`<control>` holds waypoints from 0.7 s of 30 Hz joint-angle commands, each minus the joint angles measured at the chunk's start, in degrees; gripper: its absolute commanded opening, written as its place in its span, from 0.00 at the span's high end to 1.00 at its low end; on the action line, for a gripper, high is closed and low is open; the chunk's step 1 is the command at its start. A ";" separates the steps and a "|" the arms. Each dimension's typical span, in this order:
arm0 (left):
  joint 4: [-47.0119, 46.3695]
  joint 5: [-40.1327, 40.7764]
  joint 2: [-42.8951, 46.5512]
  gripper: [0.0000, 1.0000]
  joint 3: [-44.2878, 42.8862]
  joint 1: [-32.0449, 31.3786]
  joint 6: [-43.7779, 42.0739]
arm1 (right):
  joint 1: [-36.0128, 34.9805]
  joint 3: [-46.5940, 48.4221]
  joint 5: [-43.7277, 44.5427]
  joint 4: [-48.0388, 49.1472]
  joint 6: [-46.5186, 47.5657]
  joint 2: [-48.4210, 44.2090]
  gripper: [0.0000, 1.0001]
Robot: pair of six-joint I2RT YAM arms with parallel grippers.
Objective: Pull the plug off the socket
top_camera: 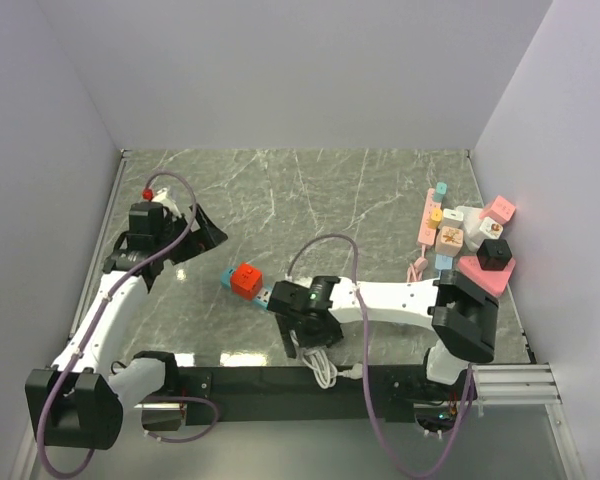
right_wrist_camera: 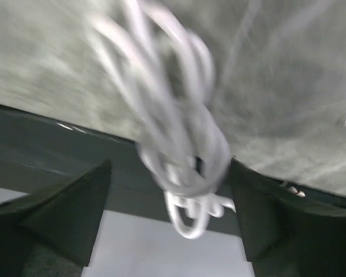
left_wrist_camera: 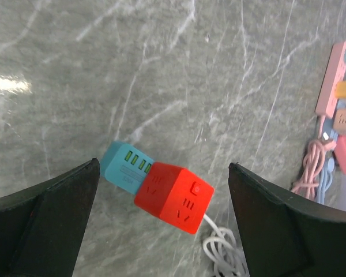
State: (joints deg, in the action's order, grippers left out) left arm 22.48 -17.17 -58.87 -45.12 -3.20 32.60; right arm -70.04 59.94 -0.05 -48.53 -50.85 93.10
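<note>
Right gripper (right_wrist_camera: 170,166) unclenched astride white cable (right_wrist_camera: 181,135) at table's (top_camera: 220,350) near edge; left gripper (left_wrist_camera: 162,163) unclenched, red socket (left_wrist_camera: 173,196) just beyond.

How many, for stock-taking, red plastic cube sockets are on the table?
1: the red plastic cube socket lies mid-table, joined to a teal charger block. The right-edge socket pile may hide others.

No readable text, brand or number anywhere — the red cube socket (left_wrist_camera: 173,198) shows only slot openings and a round button, and any marking on the teal block (left_wrist_camera: 124,165) is too small to tell.
</note>
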 commanded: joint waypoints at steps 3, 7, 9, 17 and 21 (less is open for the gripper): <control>4.75 -0.31 -0.63 0.01 -5.05 -3.30 -4.38 | 1.39 9.57 6.48 -2.62 2.85 -0.54 0.07; 8.89 0.11 -2.91 0.01 -8.31 -6.72 -10.70 | 4.99 10.37 4.98 -1.39 4.00 -4.85 0.05; 10.30 1.34 -4.75 0.01 -9.89 -9.61 -14.39 | 8.33 9.06 4.02 0.28 4.09 -8.79 0.05; 12.23 8.54 -14.93 0.01 -13.14 -22.70 -20.73 | 16.95 7.82 -1.44 1.25 5.67 -14.35 0.04; 13.64 15.40 -18.47 0.01 -15.08 -26.94 -21.96 | 18.71 6.33 -2.49 3.09 5.67 -15.49 0.04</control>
State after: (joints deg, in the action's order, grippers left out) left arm 34.24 -8.19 -76.75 -57.06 -28.03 13.87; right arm -52.31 67.37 -1.15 -46.83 -46.00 79.02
